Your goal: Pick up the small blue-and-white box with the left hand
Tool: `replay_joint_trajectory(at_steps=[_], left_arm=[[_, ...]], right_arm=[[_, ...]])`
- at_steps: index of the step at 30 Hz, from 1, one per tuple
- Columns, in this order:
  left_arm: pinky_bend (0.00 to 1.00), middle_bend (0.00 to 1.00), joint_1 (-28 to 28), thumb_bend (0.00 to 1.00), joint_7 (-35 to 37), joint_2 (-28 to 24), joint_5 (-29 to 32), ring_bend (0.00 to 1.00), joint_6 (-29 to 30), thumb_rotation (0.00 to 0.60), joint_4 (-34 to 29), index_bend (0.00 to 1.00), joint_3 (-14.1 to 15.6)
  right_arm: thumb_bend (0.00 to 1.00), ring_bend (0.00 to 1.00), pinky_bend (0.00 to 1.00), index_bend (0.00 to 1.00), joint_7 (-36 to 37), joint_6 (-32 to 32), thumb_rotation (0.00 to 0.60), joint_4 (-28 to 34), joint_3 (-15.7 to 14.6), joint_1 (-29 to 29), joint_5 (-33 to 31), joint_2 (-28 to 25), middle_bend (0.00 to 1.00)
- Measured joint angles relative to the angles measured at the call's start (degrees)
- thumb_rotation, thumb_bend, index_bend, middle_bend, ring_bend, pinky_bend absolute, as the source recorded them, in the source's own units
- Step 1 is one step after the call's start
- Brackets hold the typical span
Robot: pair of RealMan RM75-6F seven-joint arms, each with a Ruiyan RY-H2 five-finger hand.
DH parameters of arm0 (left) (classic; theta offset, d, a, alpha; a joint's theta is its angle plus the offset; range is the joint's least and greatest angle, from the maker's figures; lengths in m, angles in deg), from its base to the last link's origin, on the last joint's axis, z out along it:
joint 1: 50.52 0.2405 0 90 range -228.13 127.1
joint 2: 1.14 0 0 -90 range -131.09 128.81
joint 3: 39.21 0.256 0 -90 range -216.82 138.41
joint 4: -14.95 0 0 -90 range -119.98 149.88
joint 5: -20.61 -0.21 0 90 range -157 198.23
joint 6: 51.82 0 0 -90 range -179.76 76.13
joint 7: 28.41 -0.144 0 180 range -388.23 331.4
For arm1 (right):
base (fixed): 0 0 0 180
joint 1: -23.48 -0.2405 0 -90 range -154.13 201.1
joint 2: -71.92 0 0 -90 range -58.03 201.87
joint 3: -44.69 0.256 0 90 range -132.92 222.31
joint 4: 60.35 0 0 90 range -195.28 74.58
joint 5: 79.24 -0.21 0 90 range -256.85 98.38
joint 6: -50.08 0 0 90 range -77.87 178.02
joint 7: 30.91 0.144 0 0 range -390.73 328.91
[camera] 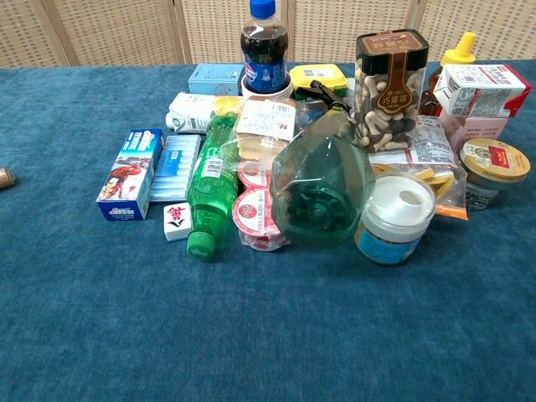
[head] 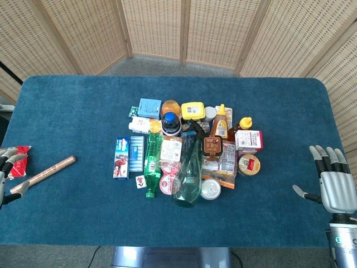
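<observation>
Reach not begun: left hand [head: 6,173], seemingly empty at the frame edge, must travel inward to the box [head: 121,158], well off.

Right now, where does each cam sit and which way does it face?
Head view: high, looking steeply down on the table; left hand and right hand show at its edges.
Chest view: low at the near edge, looking across the pile; no hand shows.
Shared: blue-and-white box, green spray bottle.
</observation>
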Motion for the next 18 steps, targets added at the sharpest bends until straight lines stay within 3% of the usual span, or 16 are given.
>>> replay_joint_trajectory(at_steps=[12,18], left_arm=[[0.0,0.16,-1.4,0.35,1.2,-0.7,-1.0,0.14,-3.0,0.6,0.1,0.22,0.2],[0.0,0.12,-4.1,0.35,4.7,-1.9,-2.7,0.07,-7.4,0.6,1.5,0.19,0.2]], right_arm=[[0.0,0.0,0.0,0.0,1.7,1.2,0.457,-0.6,-0.6,0.6,1.0,0.5,0.11],[0.0,0.0,0.0,0.0,2.1,1.9,0.456,-0.2,-0.8,1.0,1.1,0.3,0.11]])
